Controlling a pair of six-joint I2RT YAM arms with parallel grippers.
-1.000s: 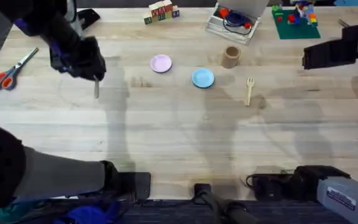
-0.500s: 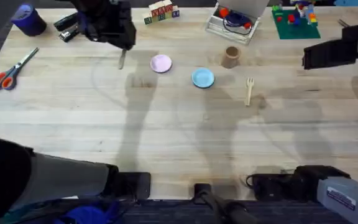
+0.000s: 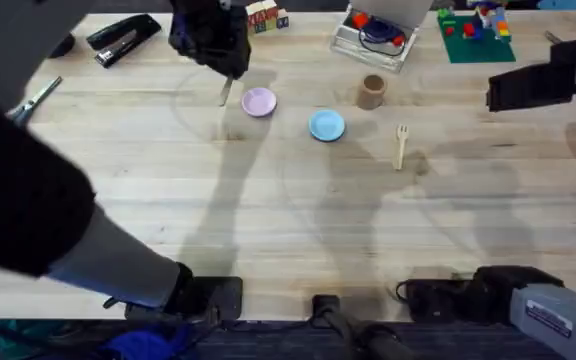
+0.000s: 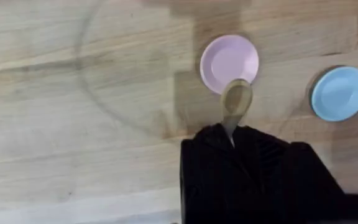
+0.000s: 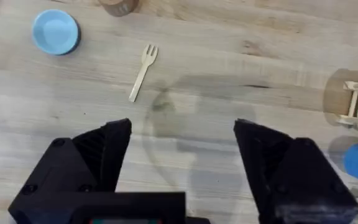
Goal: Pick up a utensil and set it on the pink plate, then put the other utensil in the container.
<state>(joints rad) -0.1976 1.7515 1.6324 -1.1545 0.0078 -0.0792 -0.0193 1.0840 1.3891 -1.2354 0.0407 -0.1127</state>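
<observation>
The left fingers (image 4: 232, 134) are clamping the utensil (image 4: 235, 102), pale wood with an oval bowl, just short of the pink plate (image 4: 229, 59). Bare table (image 4: 73, 93) is lying open beside them. The right fingers (image 5: 182, 155) are standing apart; beyond them the other utensil (image 5: 143, 72) is lying flat, the container (image 3: 371, 91) farther off.

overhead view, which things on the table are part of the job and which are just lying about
Part of the job:
- small pale wooden spoon, held in the left gripper
- small round pink plate
- small wooden fork
- small brown cylindrical cup

Just lying about:
- small round light blue plate
- black stapler
- clear plastic box
- toy brick build on a green base
- lettered wooden blocks
</observation>
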